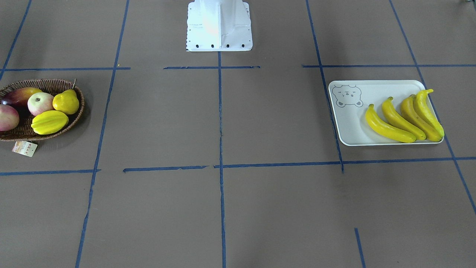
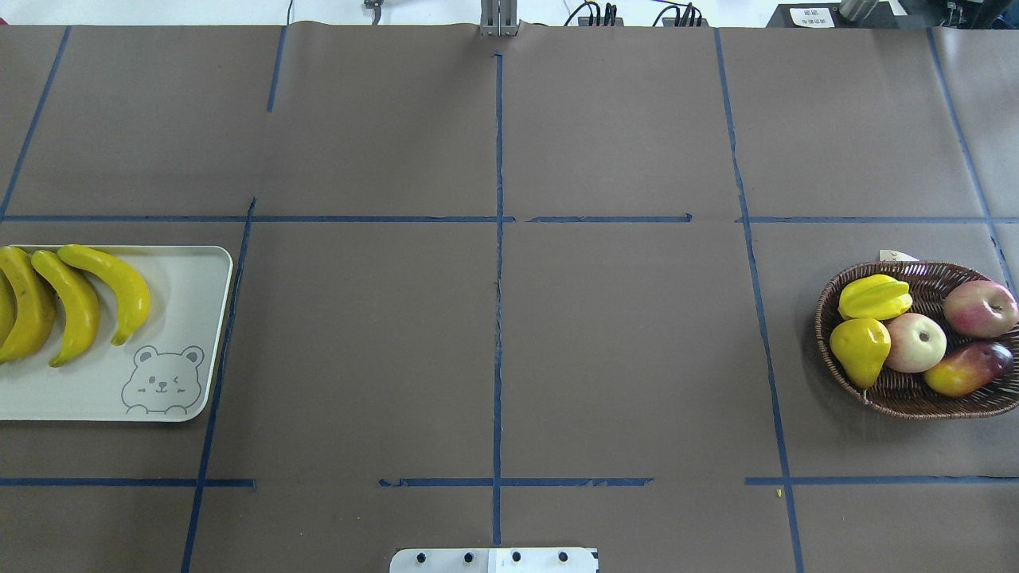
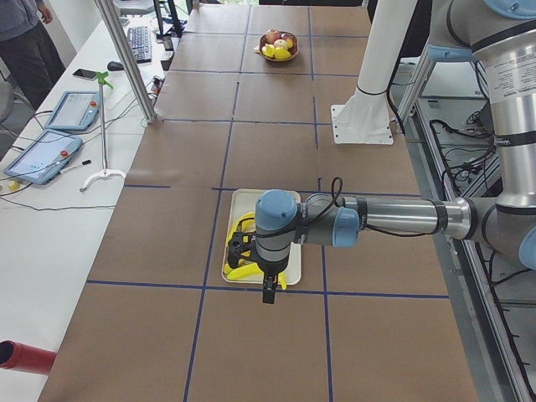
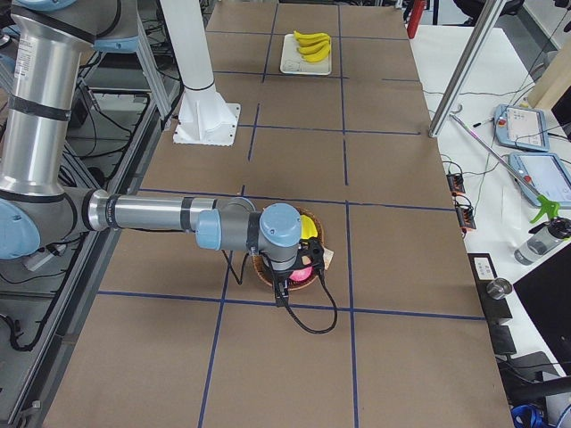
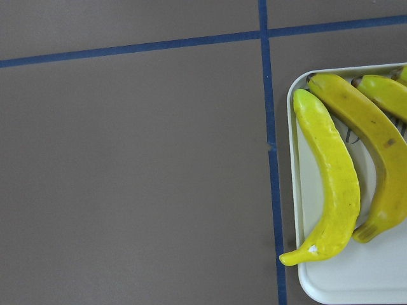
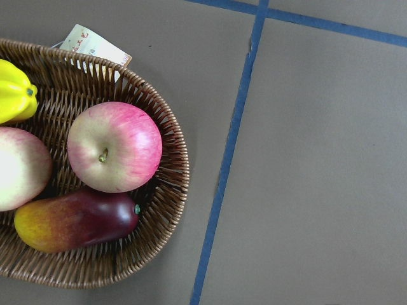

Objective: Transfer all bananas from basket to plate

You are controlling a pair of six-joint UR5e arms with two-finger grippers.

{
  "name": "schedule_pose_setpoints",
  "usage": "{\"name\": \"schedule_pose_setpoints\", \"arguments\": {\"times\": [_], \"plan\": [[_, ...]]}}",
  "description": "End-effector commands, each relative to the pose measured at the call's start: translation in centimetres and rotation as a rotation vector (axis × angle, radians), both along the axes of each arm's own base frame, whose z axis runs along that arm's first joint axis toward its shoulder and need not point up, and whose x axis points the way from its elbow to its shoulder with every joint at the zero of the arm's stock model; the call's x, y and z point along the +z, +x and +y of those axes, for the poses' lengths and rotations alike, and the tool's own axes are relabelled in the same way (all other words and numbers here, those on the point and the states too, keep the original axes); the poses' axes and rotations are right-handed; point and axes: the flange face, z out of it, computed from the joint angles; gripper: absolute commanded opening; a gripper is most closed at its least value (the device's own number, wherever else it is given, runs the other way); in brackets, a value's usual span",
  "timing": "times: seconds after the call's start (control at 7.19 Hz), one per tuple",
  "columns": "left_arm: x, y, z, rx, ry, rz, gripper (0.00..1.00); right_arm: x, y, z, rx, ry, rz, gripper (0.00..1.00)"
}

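1. Four long, curved, glossy yellow plastic bananas (image 1: 403,119) are lying side by side on the pale grey-white rectangular plate (image 1: 349,132) with the bear-face drawing, at the robot's left end of the table (image 1: 223,208). They are crowding the half away from the bear.
2. The shallow oval dark-brown woven wicker basket (image 1: 79,108), well apart at the robot's right end, is holding no banana. It is carrying only a ridged yellow starfruit (image 1: 49,122), a round yellow pear (image 1: 66,101), two pink-blushed apples (image 1: 40,103) and a red-and-yellow mango (image 1: 20,96). A small paper tag (image 1: 24,148) is lying just beside its rim.
3. Judging by this layout, the transfer is looking finished, with nothing left to fetch.
4. The left gripper (image 3: 268,295) is hanging above the plate's edge and the right gripper (image 4: 280,292) above the basket. Only the side views are showing them, so I cannot tell whether either pair of jaws is released or clenched. Neither wrist view is showing anything held.
5. One risk is sitting at the plate's outer rim, where the outermost banana is lying along it with its tip poking over the edge. A nudge to the plate, or the left arm dropping onto it, could be rolling that banana onto the table.
6. Another risk is a needless grab, since the starfruit and pear are sharing the bananas' yellow and could be mistaken for them.
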Motion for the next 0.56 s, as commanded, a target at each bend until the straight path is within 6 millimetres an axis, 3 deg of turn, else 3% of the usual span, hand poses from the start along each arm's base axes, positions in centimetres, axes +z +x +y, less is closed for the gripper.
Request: {"name": "schedule_pose_setpoints", "arguments": {"times": [0.0, 0.42], "plan": [[0.41, 0.01, 0.25, 0.002, -0.009, 0.001, 1.0, -0.02, 0.02, -0.01, -0.001, 0.003, 0.003, 1.0], [0.1, 0.01, 0.19, 0.003, -0.001, 0.001, 1.0, -0.02, 0.02, -0.01, -0.001, 0.003, 0.003, 1.0]]}}
